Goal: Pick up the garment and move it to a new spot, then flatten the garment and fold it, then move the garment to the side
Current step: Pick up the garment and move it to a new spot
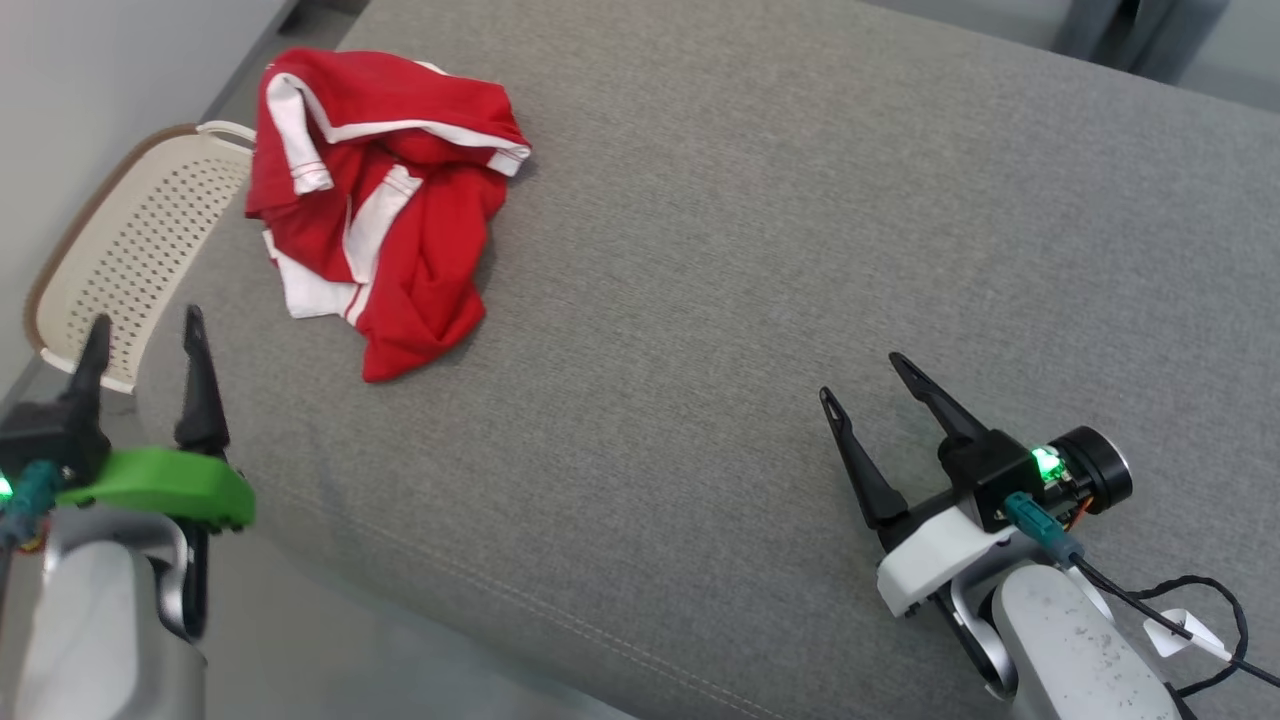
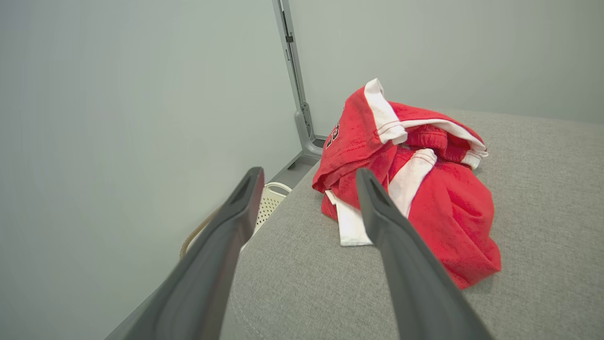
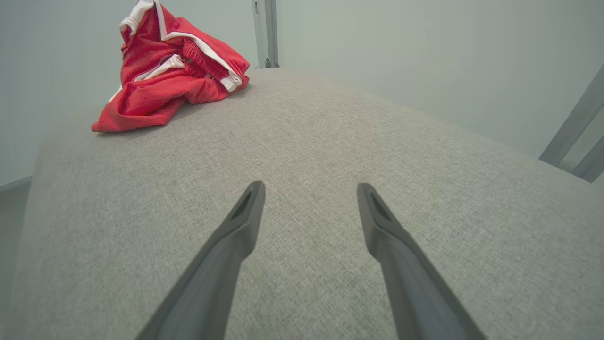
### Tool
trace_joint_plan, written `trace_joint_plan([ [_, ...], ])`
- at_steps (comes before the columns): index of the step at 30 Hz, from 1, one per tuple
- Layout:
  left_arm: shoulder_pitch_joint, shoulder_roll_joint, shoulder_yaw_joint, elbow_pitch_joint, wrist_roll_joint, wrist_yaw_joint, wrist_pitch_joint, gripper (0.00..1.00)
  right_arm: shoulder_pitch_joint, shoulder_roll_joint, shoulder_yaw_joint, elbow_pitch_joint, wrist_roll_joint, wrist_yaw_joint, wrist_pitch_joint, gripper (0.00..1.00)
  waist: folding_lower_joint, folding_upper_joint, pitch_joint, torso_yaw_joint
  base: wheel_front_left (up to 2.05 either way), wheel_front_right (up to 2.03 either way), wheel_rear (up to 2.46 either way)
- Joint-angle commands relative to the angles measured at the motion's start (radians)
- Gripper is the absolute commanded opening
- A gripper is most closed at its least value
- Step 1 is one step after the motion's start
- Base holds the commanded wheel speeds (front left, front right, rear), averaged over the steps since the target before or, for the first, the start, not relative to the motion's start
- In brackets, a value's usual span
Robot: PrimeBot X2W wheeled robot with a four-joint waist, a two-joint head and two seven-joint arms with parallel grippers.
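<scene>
Looking in, I found the garment crumpled at eleven o'clock, nothing done yet; both jaws stood open, empty.

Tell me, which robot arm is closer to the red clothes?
Left. The left gripper, jaws open, points at the red garment nearby; the right gripper is far across the grey cushion.

The left tool has two long, dark, tapering fingers on a black block, above a bright green plastic shell. A teal plug sits beside it, and the forearm is pale grey. The right tool has the same dark fingers but a white shell. Its black housing carries a green light and a black cylinder. A second teal connector feeds a looping black cable with a white tag.
</scene>
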Motion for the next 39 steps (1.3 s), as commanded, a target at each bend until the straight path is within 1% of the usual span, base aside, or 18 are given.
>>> trace_joint_plan([
  [1,-0.055,0.025,0.005,0.022,-0.008,-0.005,-0.001,1.0,-0.016,-0.007,0.004,-0.012,0.006,-0.001,-0.003,1.0,0.0,0.0,0.098,-0.099,0.0,0.0,0.0],
  [4,-0.163,0.059,0.004,0.107,-0.021,-0.009,0.0,1.0,-0.029,-0.018,-0.004,-0.033,0.008,-0.001,-0.003,1.0,0.0,0.0,0.14,-0.139,0.0,0.0,0.0],
  [10,-0.35,0.148,-0.022,0.27,-0.021,-0.011,-0.001,1.0,-0.062,-0.021,-0.004,-0.056,0.005,-0.001,-0.003,1.0,0.0,0.0,0.216,-0.215,0.0,0.0,0.0],
  [16,-0.478,0.193,-0.018,0.423,-0.034,-0.009,-0.001,1.0,-0.088,-0.03,-0.017,-0.071,0.012,-0.001,-0.003,1.0,0.0,0.0,0.284,-0.273,0.0,0.0,0.0],
  [18,-0.509,0.202,-0.012,0.48,-0.041,0.001,0.001,1.0,-0.089,-0.031,-0.028,-0.072,0.017,-0.001,-0.002,1.0,0.0,0.0,0.298,-0.287,0.0,0.0,0.0],
  [19,-0.525,0.208,-0.013,0.504,-0.037,0.014,0.004,1.0,-0.091,-0.033,-0.031,-0.072,0.018,-0.001,-0.001,1.0,0.0,0.0,0.305,-0.292,0.0,0.0,0.0],
  [20,-0.54,0.219,-0.01,0.532,-0.027,0.047,0.002,1.0,-0.091,-0.034,-0.036,-0.073,0.019,-0.002,-0.001,1.0,0.0,0.0,0.312,-0.299,0.0,0.0,0.0],
  [22,-0.559,0.226,-0.004,0.581,-0.032,0.074,0.01,1.0,-0.085,-0.029,-0.05,-0.064,0.023,-0.002,0.0,1.0,0.0,0.0,0.318,-0.31,0.0,0.0,0.0],
  [23,-0.566,0.231,-0.005,0.595,-0.03,0.075,0.008,0.69,-0.084,-0.028,-0.051,-0.061,0.023,-0.002,0.0,1.0,0.0,0.0,0.32,-0.315,0.0,0.0,0.0],
  [24,-0.576,0.234,-0.005,0.607,-0.033,0.069,0.007,0.0,-0.085,-0.026,-0.055,-0.059,0.022,-0.002,0.001,1.0,0.0,0.0,0.322,-0.319,0.0,0.0,0.0],
  [28,-0.593,0.258,-0.017,0.609,-0.017,0.072,-0.002,0.0,-0.072,-0.015,-0.066,-0.046,0.019,-0.003,0.003,1.0,0.0,0.0,0.311,-0.327,0.0,0.0,0.0],
  [30,-0.602,0.268,-0.033,0.551,-0.003,0.069,-0.002,0.0,-0.065,-0.006,-0.075,-0.041,0.022,-0.003,0.004,1.0,0.0,0.0,0.298,-0.33,0.0,0.0,0.0],
  [34,-0.59,0.267,-0.068,0.393,0.029,0.033,-0.001,0.0,-0.052,0.022,-0.09,-0.046,0.029,-0.002,0.004,1.0,0.0,0.0,0.253,-0.34,0.0,0.0,0.0],
  [37,-0.589,0.237,-0.113,0.257,0.048,0.01,-0.002,0.0,-0.037,0.048,-0.095,-0.043,0.036,-0.002,0.002,1.0,0.0,0.0,0.201,-0.355,0.0,0.0,0.0],
  [39,-0.601,0.192,-0.162,0.181,0.052,0.001,0.0,0.0,-0.026,0.061,-0.1,-0.037,0.044,-0.001,0.0,1.0,0.0,0.0,0.156,-0.373,0.0,0.0,0.0],
])
